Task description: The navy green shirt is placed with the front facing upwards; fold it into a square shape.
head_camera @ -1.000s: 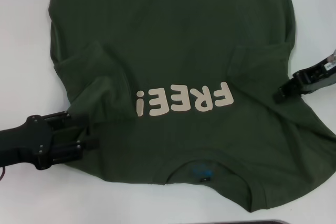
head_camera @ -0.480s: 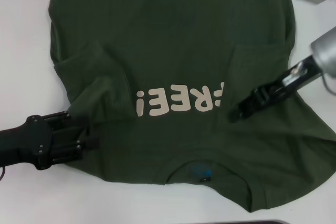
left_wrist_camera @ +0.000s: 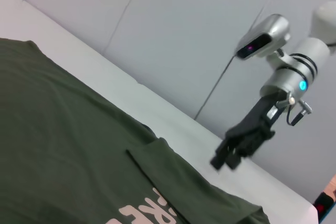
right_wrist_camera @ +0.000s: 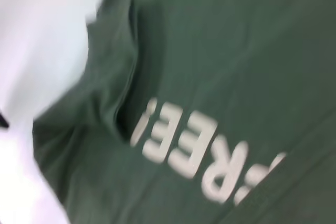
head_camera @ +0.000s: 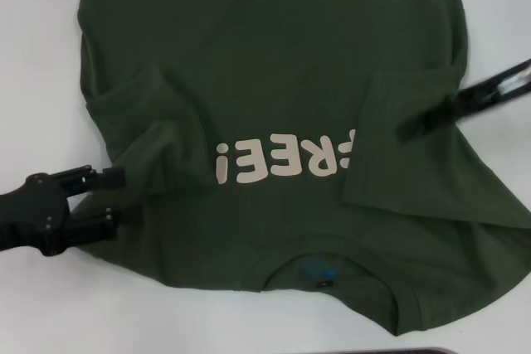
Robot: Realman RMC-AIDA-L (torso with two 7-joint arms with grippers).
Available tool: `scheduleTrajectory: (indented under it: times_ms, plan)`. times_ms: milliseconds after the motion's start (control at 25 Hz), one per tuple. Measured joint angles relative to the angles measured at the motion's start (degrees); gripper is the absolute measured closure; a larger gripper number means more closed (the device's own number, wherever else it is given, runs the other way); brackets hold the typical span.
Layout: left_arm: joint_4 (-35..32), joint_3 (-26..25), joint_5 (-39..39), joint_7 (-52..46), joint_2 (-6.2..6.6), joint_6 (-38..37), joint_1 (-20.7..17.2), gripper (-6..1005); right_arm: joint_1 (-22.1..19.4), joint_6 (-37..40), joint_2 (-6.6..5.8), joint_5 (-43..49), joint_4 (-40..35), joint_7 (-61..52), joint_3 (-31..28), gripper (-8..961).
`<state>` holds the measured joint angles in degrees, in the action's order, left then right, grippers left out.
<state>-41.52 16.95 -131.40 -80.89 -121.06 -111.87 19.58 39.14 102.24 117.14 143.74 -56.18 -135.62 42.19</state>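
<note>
Head view: navy green shirt (head_camera: pixel 274 80) lies front-up on the white table (head_camera: pixel 41 47), collar toward the robot, cream "FREE!" lettering (head_camera: pixel 282 159) upside down from here, blue neck label (head_camera: pixel 319 271) at the collar. No containers on the table. Right-side sleeve (head_camera: pixel 406 155) is folded inward and now covers the edge of the "F"; left-side sleeve (head_camera: pixel 145 134) also lies tucked over the body. Left gripper (head_camera: pixel 116 198) sits at the shirt's left edge near the shoulder, fingers spread apart, nothing between them. Versus half a second ago it has backed off toward the table. Right gripper (head_camera: pixel 415 128) is above the folded right sleeve, motion-blurred; cannot tell if it is released or clenched. It has pulled back toward the right edge since the earlier frame. Left wrist view: shirt (left_wrist_camera: pixel 79 156) spread flat on the white table (left_wrist_camera: pixel 173 124), grey panelled wall (left_wrist_camera: pixel 173 30) behind, right gripper (left_wrist_camera: pixel 223 162) hanging in the air above the table's far side, apart from the cloth. Right wrist view: blurred, shirt (right_wrist_camera: pixel 236 51) fills the frame, lettering (right_wrist_camera: pixel 199 156) readable, table (right_wrist_camera: pixel 37 40) showing beside a bunched fold.
</note>
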Motion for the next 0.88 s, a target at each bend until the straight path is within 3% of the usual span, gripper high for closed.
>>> scheduleTrajectory:
  times_ms: [200,320,440,520,640,880]
  plan:
    - [0.2,-1.0,0.1,-3.7,1.14,-1.7,0.5,282,-7.2,-2.4,-0.18,-17.6,-1.1,20.0,-12.1,471]
    - [0.2,-1.5,0.6,-4.9,1.62,-3.3,0.9,282,-9.8,-7.5,-1.03,-25.9,6.6,30.1,-13.4,471]
    - [0.1,-1.5,0.9,-5.6,1.8,-4.2,1.0,282,-9.3,-8.1,-2.94,-26.9,13.9,34.0,-13.1,470]
    - [0.1,-1.6,0.9,-5.7,1.78,-4.2,1.0,282,-9.0,-6.3,-3.07,-27.0,15.5,36.3,-12.9,387]
    - [0.2,-1.5,1.2,-5.3,1.55,-4.0,1.2,282,-9.5,-1.9,-1.59,-26.6,12.3,40.3,-10.0,263]
    - [0.2,-1.4,3.0,-0.9,0.87,-3.8,1.2,282,-10.4,1.9,1.56,-26.3,7.3,44.6,-5.5,149]
